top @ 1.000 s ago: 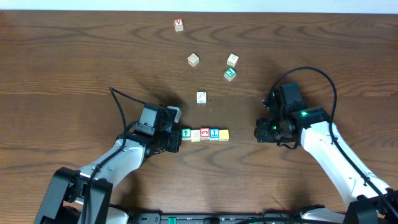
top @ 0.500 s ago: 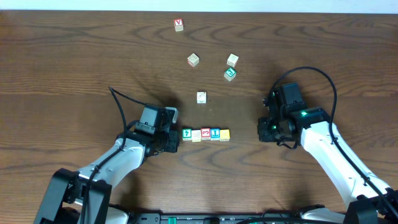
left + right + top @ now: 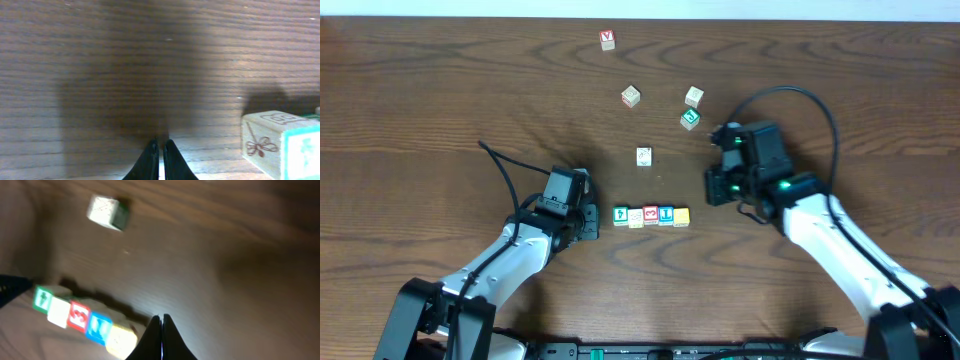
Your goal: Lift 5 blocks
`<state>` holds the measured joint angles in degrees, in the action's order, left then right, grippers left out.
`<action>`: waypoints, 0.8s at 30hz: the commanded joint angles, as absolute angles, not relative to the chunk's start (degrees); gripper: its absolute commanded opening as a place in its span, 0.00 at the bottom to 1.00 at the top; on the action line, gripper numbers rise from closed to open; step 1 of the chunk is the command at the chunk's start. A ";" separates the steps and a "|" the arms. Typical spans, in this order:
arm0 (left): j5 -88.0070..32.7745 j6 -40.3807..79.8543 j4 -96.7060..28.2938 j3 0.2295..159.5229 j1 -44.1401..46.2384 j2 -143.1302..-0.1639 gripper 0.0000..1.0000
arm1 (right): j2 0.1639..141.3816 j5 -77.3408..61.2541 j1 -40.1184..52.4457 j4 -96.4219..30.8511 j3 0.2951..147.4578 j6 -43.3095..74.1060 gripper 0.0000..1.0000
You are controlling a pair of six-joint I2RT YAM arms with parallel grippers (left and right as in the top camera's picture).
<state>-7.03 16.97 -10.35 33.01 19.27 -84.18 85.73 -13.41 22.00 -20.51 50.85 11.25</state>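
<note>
Five blocks lie in a touching row on the table: green (image 3: 621,215), cream (image 3: 635,216), red with a "3" (image 3: 650,215), blue (image 3: 665,214) and yellow (image 3: 680,216). My left gripper (image 3: 592,222) is shut and empty, a short gap left of the green block. In the left wrist view its fingertips (image 3: 160,145) meet, with the row's end block (image 3: 265,145) to the right. My right gripper (image 3: 708,190) is shut and empty, to the right of the yellow block and a little beyond it. The right wrist view shows the tips (image 3: 161,319) beside the yellow block (image 3: 121,340).
Loose cubes lie farther back: a red "V" cube (image 3: 608,39), a cream one (image 3: 631,96), another cream one (image 3: 694,96), a green-faced one (image 3: 690,119) and a pale one (image 3: 644,156), which also shows as a loose cube (image 3: 107,211) in the right wrist view.
The right gripper has shut and its arm has swung left and toward the back. The left gripper has backed off left from the green block, leaving a gap. The row has not moved.
</note>
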 commanded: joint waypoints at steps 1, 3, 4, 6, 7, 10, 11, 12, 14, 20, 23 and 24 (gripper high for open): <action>-3.77 17.96 -10.92 31.99 19.03 -83.22 0.07 | 89.89 -14.15 25.65 -17.19 52.75 10.22 0.01; -3.77 17.96 -10.94 31.99 19.03 -83.20 0.08 | 92.73 -13.89 27.24 -15.88 55.20 10.20 0.01; -3.77 18.15 -11.14 31.99 19.03 -83.20 0.07 | 94.72 -13.58 28.16 -15.66 57.01 10.17 0.01; -3.79 18.15 -11.49 31.99 19.03 -83.20 0.07 | 97.43 -13.50 29.19 -15.64 59.48 10.15 0.01; -3.77 18.15 -11.55 31.99 19.03 -83.20 0.08 | 99.07 -13.54 29.69 -15.64 60.77 10.17 0.01; -3.79 18.15 -11.60 31.99 19.03 -83.20 0.08 | 103.07 -13.61 30.94 -15.64 63.40 10.20 0.01; -3.79 18.13 -11.60 31.99 19.03 -83.20 0.08 | 104.36 -13.67 31.44 -15.66 63.94 10.22 0.01; -3.77 18.15 -11.62 31.99 19.03 -83.20 0.07 | 105.34 -13.85 31.92 -15.66 64.16 10.22 0.01; -3.79 18.13 -11.79 31.99 19.03 -83.20 0.08 | 107.13 -14.04 33.34 -16.23 64.16 10.26 0.01; -3.77 18.13 -11.79 31.99 19.03 -83.20 0.07 | 107.94 -14.00 36.60 -17.93 64.14 10.20 0.01; -3.77 18.13 -11.84 31.99 19.03 -83.20 0.07 | 107.94 -14.00 37.76 -18.72 64.14 10.22 0.01; -3.77 18.13 -11.94 31.99 19.03 -83.20 0.08 | 107.94 -13.98 38.02 -19.07 64.14 10.22 0.01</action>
<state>-5.13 17.85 -11.29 32.71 19.27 -83.55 107.68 -13.61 36.77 -18.41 63.29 11.00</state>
